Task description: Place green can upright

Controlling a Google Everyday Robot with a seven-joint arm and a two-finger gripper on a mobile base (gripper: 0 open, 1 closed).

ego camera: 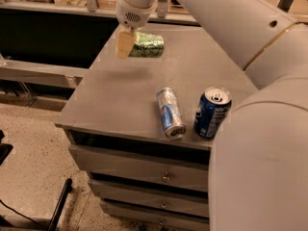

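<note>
The green can, with mottled green print, is on its side in my gripper, which is shut on its left end. One pale finger shows in front of the can. The can hangs a little above the far left part of the grey table top, and a faint shadow lies on the surface below it. My white arm reaches in from the upper right and fills the right side of the view.
A slim silver-blue can lies on its side near the table's front edge. A blue can stands upright to its right. Drawers are below the top. A dark shelf and rail run behind the table.
</note>
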